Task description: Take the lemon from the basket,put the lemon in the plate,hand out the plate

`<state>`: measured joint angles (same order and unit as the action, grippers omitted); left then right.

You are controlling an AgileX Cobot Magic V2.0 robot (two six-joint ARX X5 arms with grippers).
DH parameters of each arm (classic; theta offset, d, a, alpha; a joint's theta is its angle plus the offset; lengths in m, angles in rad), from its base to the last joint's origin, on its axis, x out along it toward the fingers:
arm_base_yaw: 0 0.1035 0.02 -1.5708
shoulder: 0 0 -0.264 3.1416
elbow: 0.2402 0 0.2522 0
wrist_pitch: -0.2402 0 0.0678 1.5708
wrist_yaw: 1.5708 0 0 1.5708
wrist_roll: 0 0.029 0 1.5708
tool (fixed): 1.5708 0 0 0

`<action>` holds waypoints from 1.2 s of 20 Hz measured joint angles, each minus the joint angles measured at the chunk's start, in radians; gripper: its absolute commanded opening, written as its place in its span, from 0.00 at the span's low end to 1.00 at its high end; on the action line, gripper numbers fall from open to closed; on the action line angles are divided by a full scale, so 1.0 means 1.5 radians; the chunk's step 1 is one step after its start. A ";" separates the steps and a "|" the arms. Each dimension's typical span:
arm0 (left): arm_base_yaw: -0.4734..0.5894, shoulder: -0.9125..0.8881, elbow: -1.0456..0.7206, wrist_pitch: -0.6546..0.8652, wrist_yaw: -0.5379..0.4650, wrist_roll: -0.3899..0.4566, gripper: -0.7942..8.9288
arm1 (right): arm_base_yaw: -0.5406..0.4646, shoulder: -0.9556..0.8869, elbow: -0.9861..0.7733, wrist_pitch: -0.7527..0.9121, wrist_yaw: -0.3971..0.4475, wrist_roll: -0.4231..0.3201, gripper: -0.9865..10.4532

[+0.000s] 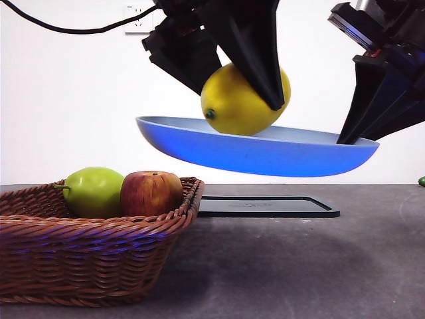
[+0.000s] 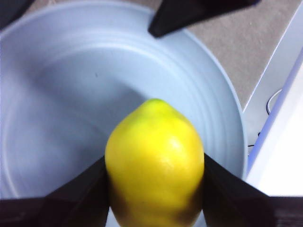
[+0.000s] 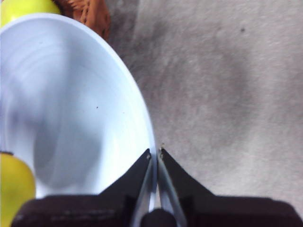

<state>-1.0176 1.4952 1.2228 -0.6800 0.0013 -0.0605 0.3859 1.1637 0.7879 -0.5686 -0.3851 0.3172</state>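
Note:
My left gripper is shut on the yellow lemon and holds it over the blue plate. The lemon's underside dips below the plate's rim; I cannot tell whether it touches. In the left wrist view the lemon sits between my jaws over the plate. My right gripper is shut on the plate's right rim and holds the plate in the air, slightly tilted. The right wrist view shows its jaws pinched on the plate's rim. The wicker basket stands on the table at lower left.
A green pear-like fruit and a red-yellow apple lie in the basket. A flat black tray lies on the grey table under the raised plate. A small green thing shows at the right edge.

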 measured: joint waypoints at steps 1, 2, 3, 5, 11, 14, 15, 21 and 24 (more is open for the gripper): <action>0.000 0.000 0.000 0.000 -0.002 0.000 0.09 | 0.004 0.000 0.000 0.000 0.000 0.001 0.09; 0.000 0.000 0.000 0.000 -0.004 0.001 0.09 | 0.008 0.000 0.000 0.000 0.000 0.001 0.09; 0.000 0.000 0.000 0.001 -0.011 0.001 0.09 | 0.011 0.000 0.000 0.000 0.000 0.001 0.09; 0.000 0.000 0.000 0.000 -0.020 0.001 0.09 | 0.016 0.000 0.000 -0.001 -0.001 0.001 0.09; 0.000 0.016 0.000 -0.007 -0.030 0.001 0.14 | 0.024 0.000 0.000 -0.018 -0.002 0.001 0.09; 0.000 0.028 0.000 -0.011 -0.032 0.001 0.25 | 0.024 0.000 0.000 -0.024 -0.003 0.000 0.09; 0.000 0.030 0.000 -0.011 -0.032 0.001 0.29 | 0.024 0.000 0.000 -0.024 -0.002 0.000 0.09; -0.001 0.029 0.000 -0.010 -0.032 0.001 0.43 | 0.024 0.000 0.000 -0.024 -0.003 0.000 0.09; -0.001 0.029 0.000 0.002 -0.031 -0.003 0.43 | 0.024 0.000 0.000 -0.025 -0.002 0.000 0.09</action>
<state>-1.0187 1.5387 1.2228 -0.6765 -0.0452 -0.0647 0.4217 1.1641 0.7879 -0.6056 -0.3885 0.3172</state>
